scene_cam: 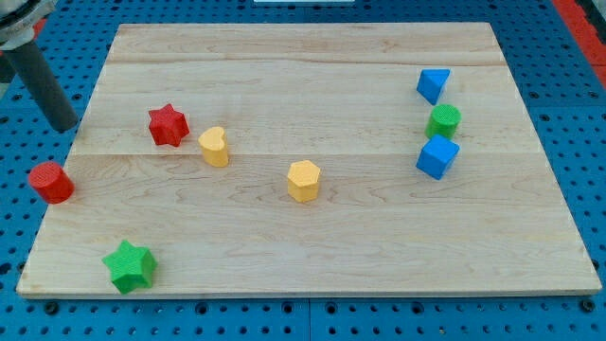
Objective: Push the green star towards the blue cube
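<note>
We are moving our tip, clawless, well above-left of the light, rigid green star; pushing its left side suits the blue cube.

Pale wood board, ridged plastic blocks, dark matt rod

The board is light, smooth, unvarnished-looking wood with visible grain and plank seams, lying on a blue perforated panel. The green star, blue cube and red star look like matt plastic with fine layered ridges. My tip ends a dark, dull rod.
</note>
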You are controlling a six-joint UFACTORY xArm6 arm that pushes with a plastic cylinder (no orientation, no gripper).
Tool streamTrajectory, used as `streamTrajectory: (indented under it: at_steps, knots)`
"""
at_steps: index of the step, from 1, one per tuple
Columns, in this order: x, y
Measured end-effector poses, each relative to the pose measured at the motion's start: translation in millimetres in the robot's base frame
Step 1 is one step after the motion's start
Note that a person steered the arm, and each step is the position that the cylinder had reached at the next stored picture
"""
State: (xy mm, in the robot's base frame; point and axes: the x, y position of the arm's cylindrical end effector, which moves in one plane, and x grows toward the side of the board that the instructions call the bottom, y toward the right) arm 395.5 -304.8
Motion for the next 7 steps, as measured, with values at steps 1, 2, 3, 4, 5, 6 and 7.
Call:
streamTrajectory:
  at_steps: [1,2,3,4,5,6,7]
  knots:
    - [47.4,-0.2]
    - [70.7,0.1]
    - [91.4,0.8]
    - [164.5,0.3]
    - [196.1,8.2]
    - [221.5,38.9]
    - [219.9,85.3]
